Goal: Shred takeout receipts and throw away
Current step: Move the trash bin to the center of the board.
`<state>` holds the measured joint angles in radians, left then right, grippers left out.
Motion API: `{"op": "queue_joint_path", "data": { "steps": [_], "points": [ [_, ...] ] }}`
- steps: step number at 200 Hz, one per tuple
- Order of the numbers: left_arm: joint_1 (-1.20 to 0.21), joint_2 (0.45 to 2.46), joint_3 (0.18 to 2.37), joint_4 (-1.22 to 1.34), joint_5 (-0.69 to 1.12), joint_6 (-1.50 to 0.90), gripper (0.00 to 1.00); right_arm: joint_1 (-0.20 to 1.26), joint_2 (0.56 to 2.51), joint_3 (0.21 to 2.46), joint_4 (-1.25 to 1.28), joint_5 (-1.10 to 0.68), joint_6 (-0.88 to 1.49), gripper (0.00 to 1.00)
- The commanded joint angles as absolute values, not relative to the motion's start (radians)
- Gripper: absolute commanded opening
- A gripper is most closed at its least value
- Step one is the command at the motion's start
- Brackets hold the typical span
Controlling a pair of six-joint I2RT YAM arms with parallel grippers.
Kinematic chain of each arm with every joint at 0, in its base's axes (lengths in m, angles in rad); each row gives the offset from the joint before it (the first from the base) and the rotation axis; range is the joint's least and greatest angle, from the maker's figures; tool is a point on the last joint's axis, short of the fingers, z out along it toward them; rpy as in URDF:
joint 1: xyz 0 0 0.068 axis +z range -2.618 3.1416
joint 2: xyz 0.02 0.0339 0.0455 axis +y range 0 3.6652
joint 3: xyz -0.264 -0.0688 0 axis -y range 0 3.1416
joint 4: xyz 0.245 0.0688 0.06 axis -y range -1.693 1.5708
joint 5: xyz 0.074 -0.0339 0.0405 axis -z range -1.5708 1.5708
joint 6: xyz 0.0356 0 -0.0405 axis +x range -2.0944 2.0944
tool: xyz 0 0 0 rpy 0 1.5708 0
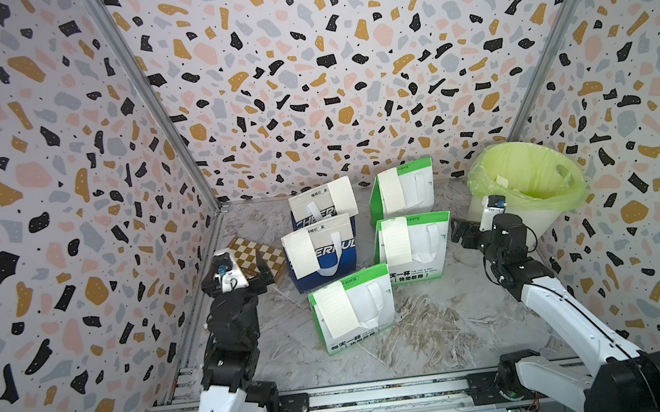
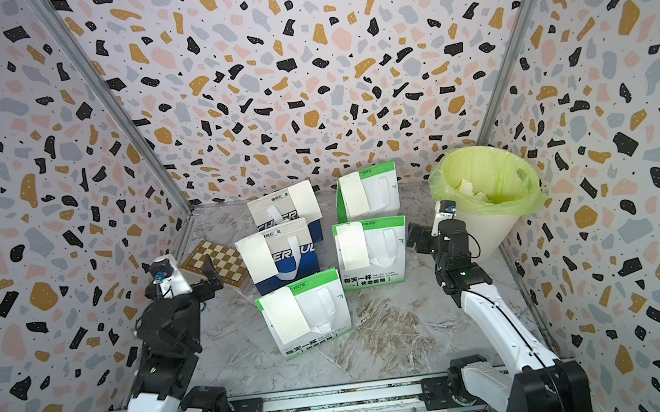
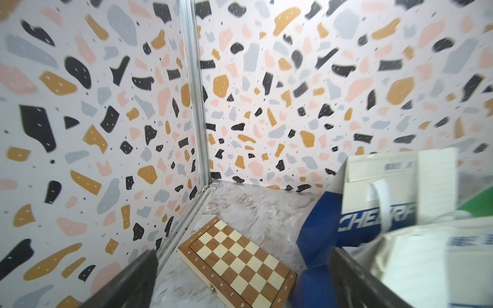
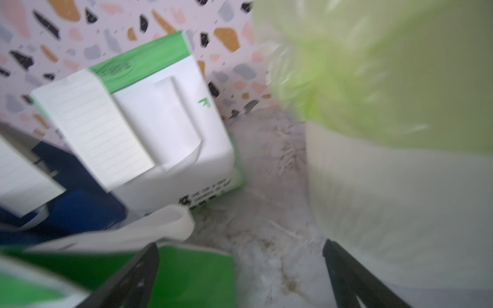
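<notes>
**Top views: five receipts on bags, both claws released**

Five cream-white ruled paper takeout receipts (image 1: 333, 309) hung on the fronts of three green-and-white paper bags (image 1: 376, 321) and two blue-and-white paper bags (image 1: 349, 261) mid-scene. Torn pieces (image 2: 464, 189) lay inside the lime-lined white bin (image 1: 547, 222) at far right. The left gripper (image 1: 260, 271), over a wooden chessboard (image 1: 251, 252), and the right gripper (image 1: 460, 235), just left of the bin, gaped empty.
</notes>
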<state>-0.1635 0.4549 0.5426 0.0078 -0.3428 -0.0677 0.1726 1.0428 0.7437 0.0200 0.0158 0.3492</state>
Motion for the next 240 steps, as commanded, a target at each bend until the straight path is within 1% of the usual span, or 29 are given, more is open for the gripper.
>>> {"op": "queue_joint_path", "data": {
  "steps": [1,26,56,76,98,117,145,182,208,240],
  "points": [
    [-0.163,0.364,0.612,-0.377,-0.155,-0.076,1.00,0.243,1.042,0.978,-0.265,-0.114,0.367,0.96],
    [-0.163,0.368,0.729,-0.484,0.002,-0.072,1.00,0.276,1.202,1.362,-0.551,-0.093,0.350,0.94],
    [-0.163,0.516,0.916,-0.632,0.136,-0.018,1.00,0.260,1.433,1.896,-0.901,0.090,0.356,0.94],
    [-0.182,0.556,0.979,-0.658,0.151,-0.003,1.00,0.198,1.591,2.194,-1.083,0.139,0.354,0.94],
    [-0.183,0.545,0.990,-0.629,0.213,-0.004,1.00,0.104,1.739,2.406,-1.244,0.129,0.340,0.92],
    [-0.188,0.561,1.001,-0.642,0.242,0.006,1.00,0.064,1.788,2.422,-1.288,0.140,0.326,0.90],
    [-0.205,0.606,1.029,-0.681,0.293,0.039,1.00,0.064,1.790,2.369,-1.269,0.191,0.313,0.88],
    [-0.215,0.685,1.071,-0.723,0.362,0.034,1.00,0.052,1.811,2.337,-1.259,0.205,0.298,0.85],
    [-0.218,0.729,1.102,-0.767,0.384,0.032,1.00,0.049,1.832,2.315,-1.253,0.211,0.289,0.80],
    [-0.223,0.730,1.108,-0.784,0.388,0.028,1.00,0.049,1.842,2.295,-1.242,0.200,0.281,0.72]
  ]
}}
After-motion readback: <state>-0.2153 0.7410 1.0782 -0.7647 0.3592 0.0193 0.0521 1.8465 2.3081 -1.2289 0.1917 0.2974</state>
